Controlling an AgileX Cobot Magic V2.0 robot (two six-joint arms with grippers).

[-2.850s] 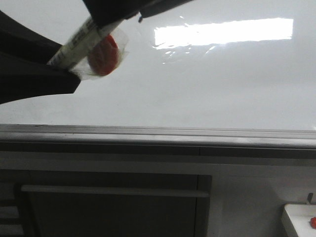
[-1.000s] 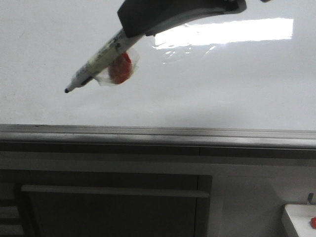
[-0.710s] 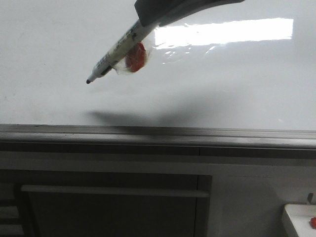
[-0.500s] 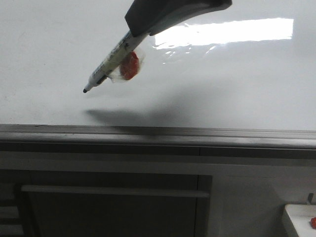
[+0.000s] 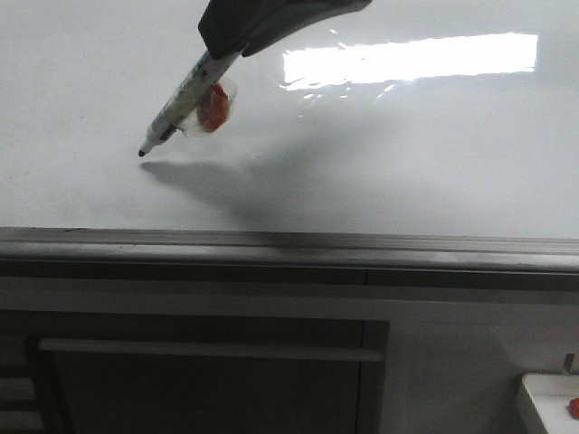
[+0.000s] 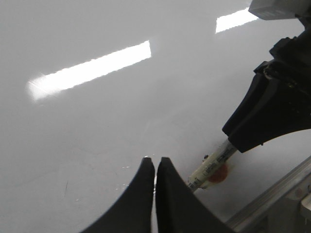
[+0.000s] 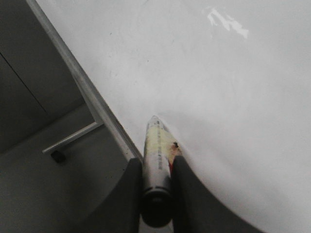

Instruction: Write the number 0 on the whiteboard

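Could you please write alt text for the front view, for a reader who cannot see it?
A dark claw entering from the top holds a white marker, tip angled down-left at the glossy whiteboard, with no ink visible yet. A red blob clings to the marker; the board's grey metal edge runs below.

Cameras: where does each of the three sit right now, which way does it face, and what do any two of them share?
Front view: looks forward over the whiteboard; the right gripper enters from the top, holding the marker with its tip at the board.
Left wrist view: on the left arm, facing the board; the left gripper shows shut and empty, with the right arm beyond it.
Right wrist view: on the right arm, looking down the marker clamped between its fingers.
Shared: all three show the marker and the board; no ink is visible yet.
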